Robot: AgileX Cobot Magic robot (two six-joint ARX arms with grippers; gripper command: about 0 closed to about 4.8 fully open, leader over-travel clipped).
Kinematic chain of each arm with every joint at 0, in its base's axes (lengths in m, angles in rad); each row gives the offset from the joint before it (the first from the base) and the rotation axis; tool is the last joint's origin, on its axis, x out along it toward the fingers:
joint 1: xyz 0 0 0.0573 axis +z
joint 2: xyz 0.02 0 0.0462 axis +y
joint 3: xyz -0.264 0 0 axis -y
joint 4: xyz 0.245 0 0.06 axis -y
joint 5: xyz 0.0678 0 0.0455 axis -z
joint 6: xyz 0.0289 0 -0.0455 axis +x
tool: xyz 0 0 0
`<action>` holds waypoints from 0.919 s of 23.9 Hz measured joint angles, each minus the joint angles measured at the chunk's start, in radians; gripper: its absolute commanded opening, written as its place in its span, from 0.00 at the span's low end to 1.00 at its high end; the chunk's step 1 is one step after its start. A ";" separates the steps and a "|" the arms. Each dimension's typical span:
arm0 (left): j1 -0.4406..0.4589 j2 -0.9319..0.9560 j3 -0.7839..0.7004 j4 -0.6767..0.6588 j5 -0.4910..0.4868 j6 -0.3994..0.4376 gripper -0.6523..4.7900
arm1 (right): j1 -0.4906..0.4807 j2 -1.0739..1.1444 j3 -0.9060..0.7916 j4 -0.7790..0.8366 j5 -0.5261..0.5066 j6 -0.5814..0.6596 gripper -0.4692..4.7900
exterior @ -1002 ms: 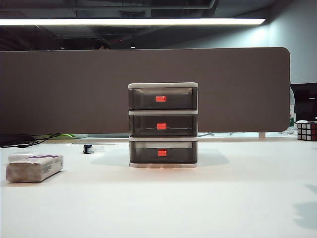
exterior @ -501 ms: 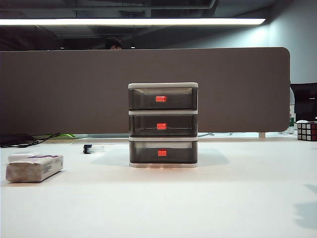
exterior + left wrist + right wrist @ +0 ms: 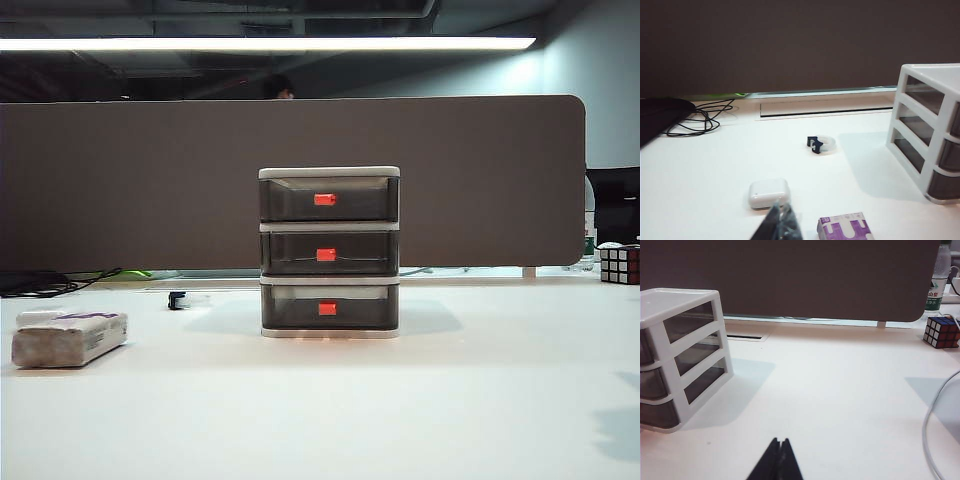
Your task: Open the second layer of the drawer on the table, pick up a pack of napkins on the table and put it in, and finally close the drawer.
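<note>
The drawer stands mid-table, a white frame with three smoky grey trays, all pushed in. The second layer shows its red handle. The pack of napkins lies on the table at the left; its purple-printed top shows in the left wrist view. Neither arm appears in the exterior view. My left gripper is shut and empty, hovering beside the pack. My right gripper is shut and empty over bare table, well away from the drawer.
A small white rounded case lies just beyond the left gripper. A black clip on a clear ring sits between the pack and the drawer. A Rubik's cube stands far right. Black cables lie at the back left, and a white cable at the right.
None on the table or in the arms; only a person's head behind the partition has moved to the right.
</note>
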 measured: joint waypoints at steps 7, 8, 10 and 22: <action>0.000 0.000 0.000 -0.014 0.190 -0.142 0.11 | 0.000 0.000 0.000 -0.008 -0.047 0.024 0.09; 0.000 0.000 0.000 -0.022 0.235 -0.162 0.11 | 0.000 0.000 0.000 -0.014 -0.076 0.032 0.09; 0.000 0.000 0.000 -0.062 0.348 -0.215 0.11 | 0.000 0.000 0.000 -0.047 -0.211 0.073 0.09; -0.183 0.000 0.000 -0.066 0.351 -0.420 0.18 | 0.000 0.000 0.000 -0.025 -0.481 0.299 0.09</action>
